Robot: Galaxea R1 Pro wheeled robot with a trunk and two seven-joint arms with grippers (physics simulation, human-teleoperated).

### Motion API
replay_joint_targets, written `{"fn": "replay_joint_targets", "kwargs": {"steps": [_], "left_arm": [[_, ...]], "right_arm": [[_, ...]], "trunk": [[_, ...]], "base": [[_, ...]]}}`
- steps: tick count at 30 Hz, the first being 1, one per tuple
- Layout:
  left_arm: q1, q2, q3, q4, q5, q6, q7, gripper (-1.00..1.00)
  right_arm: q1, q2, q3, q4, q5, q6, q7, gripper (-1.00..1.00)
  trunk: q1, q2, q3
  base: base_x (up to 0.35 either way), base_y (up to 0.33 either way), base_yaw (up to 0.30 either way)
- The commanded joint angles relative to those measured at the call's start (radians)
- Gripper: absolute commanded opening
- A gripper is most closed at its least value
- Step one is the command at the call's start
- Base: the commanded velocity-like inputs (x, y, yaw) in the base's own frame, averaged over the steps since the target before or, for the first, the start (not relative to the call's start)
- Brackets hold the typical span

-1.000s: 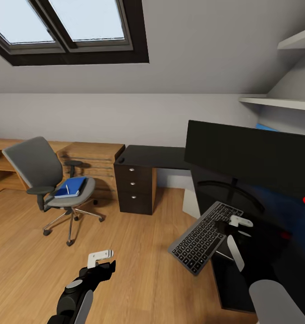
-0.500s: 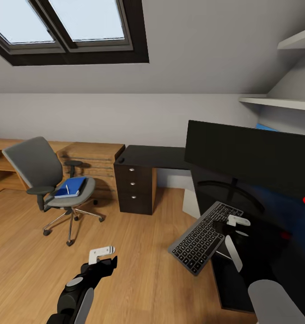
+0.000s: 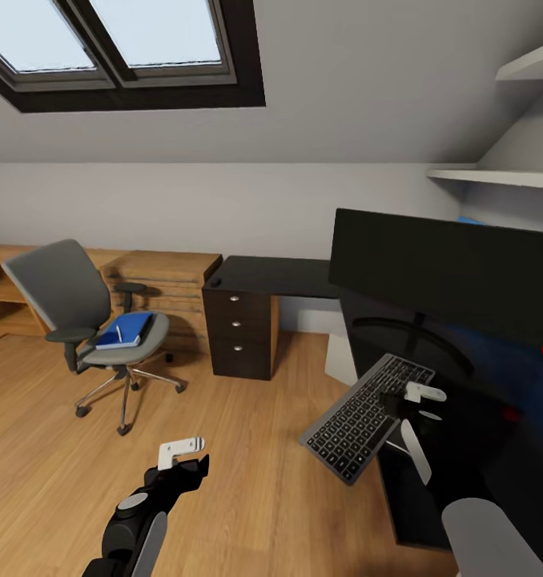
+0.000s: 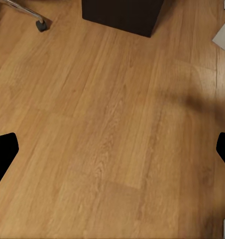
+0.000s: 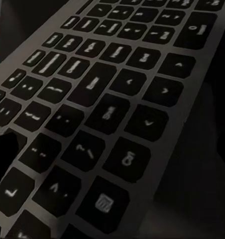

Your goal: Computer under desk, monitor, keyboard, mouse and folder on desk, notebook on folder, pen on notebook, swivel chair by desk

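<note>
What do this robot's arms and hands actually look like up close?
The left arm is black with pale grey panels and a round grey cap at a joint. The left hand ends in black fingers beside a flat white piece. The right arm has a rounded pale grey shell; the right hand also has black fingers.

monitor (image 3: 456,276) cut off at the frame's right edge, keyboard (image 5: 87,104) cropped at the top, bottom and left in the right wrist view

Bright skylight (image 3: 103,48) daylight (soft shadows).
</note>
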Motion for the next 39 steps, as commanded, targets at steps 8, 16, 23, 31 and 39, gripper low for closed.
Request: {"fn": "replay_joint_targets", "kwargs": {"steps": [8,16,23,31,39], "left_arm": [[-0.001,0.0,-0.001,-0.001,0.01,0.004,0.009,1.0],[-0.001,0.001,-0.001,-0.002,0.01,0.004,0.009,1.0],[-0.001,0.001,-0.001,-0.006,0.01,0.005,0.009,1.0],[-0.001,0.003,0.002,-0.006,0.011,0.007,0.009,1.0],[-0.001,0.005,0.005,-0.006,0.012,0.008,0.009,1.0]], "right_arm": [[0.0,-0.001,0.002,-0.002,-0.008,0.005,-0.007,1.0],[0.0,-0.003,0.002,0.0,-0.008,0.006,-0.007,1.0],[0.0,-0.003,0.004,0.031,-0.008,0.011,-0.008,1.0],[0.0,-0.003,0.004,0.06,-0.008,0.023,-0.043,1.0],[0.0,-0.001,0.006,0.058,-0.009,0.026,-0.051,1.0]], "trunk": [[0.019,-0.036,-0.017],[0.019,-0.036,-0.017],[0.019,-0.036,-0.017],[0.019,-0.036,-0.017],[0.019,-0.036,-0.017]], "base": [[0.0,0.0,0.0],[0.0,0.0,0.0],[0.0,0.0,0.0],[0.0,0.0,0.0],[0.0,0.0,0.0]]}}
